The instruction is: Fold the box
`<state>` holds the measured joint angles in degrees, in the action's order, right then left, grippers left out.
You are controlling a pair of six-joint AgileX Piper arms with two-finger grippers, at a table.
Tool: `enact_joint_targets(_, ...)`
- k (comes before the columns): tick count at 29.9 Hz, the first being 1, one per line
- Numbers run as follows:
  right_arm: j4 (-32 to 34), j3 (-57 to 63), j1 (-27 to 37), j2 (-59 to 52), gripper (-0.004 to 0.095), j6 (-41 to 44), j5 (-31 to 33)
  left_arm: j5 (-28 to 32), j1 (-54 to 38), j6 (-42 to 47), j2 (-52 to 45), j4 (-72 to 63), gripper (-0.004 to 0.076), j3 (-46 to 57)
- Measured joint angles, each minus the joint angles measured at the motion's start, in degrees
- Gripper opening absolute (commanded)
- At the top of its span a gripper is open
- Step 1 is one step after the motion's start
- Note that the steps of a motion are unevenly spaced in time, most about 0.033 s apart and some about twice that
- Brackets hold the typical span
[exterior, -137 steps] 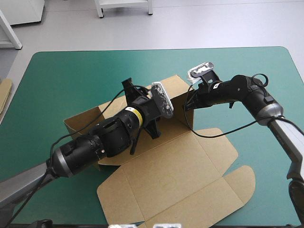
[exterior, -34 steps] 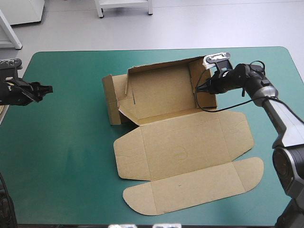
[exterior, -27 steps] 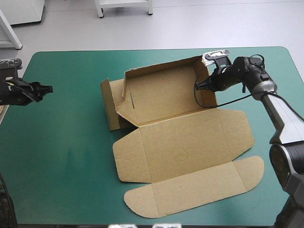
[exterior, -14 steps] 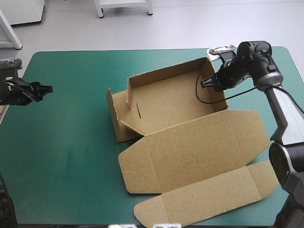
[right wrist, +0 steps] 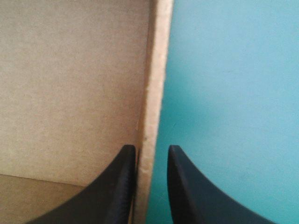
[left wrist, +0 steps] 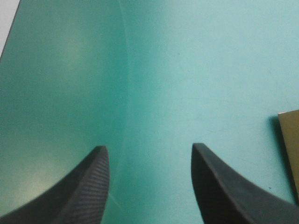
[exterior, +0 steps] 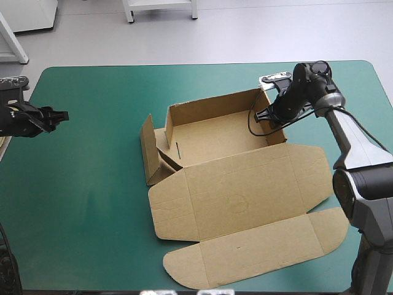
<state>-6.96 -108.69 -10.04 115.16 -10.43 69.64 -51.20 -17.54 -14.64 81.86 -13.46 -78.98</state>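
Observation:
The brown box (exterior: 215,138) lies mid-table as an open tray, its back and right walls raised. Its lid (exterior: 245,196) lies flat toward the front edge. The left end flap (exterior: 148,150) stands loose and splayed outward. My right gripper (exterior: 270,117) is at the tray's right wall. In the right wrist view its black fingers (right wrist: 152,186) straddle the wall's top edge (right wrist: 156,70), one finger inside the tray and one outside. My left gripper (exterior: 61,115) hovers far off at the table's left edge, open (left wrist: 149,177) over bare teal-green cover.
A corner of brown board (left wrist: 289,140) shows ahead of the left gripper; I cannot tell which piece it is. The table's far edge (exterior: 344,61) runs close behind the right gripper. Bare cover (exterior: 92,184) spreads between the left gripper and the box.
The left arm, earlier over the box, has pulled back to the left edge. The right gripper has dragged and turned the box by its right wall, just now shifting it leftward.

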Motion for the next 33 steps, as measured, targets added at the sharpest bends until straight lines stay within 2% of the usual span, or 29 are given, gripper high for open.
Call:
enact_joint_targets(3,0.8,-2.8,0.0,0.3,0.0500,-0.2,0.1,0.0,0.0,-0.2,0.0,-0.2,0.0385,0.0)
enact_joint_targets(6,0.9,-7.6,0.0,0.3,0.0558,-0.4,0.8,0.0,0.0,-0.4,0.0,-0.3,0.0385,0.0)
enact_joint_targets(10,0.8,-13.3,0.0,-0.2,0.0560,-0.5,1.1,0.0,0.0,-0.8,0.0,-0.3,0.0385,0.0)
enact_joint_targets(19,2.2,-13.8,-0.9,-4.8,0.0560,-0.8,1.7,-0.1,0.0,-1.2,0.0,-0.3,0.0385,0.0)
enact_joint_targets(24,5.5,-10.2,-3.3,-5.2,0.0560,-0.4,1.7,-0.1,0.0,-1.2,0.0,-0.4,0.0385,0.0)
enact_joint_targets(33,6.2,-5.1,-3.9,1.9,0.0559,2.0,1.3,-0.1,0.0,-1.2,0.0,-0.5,0.0385,0.0)
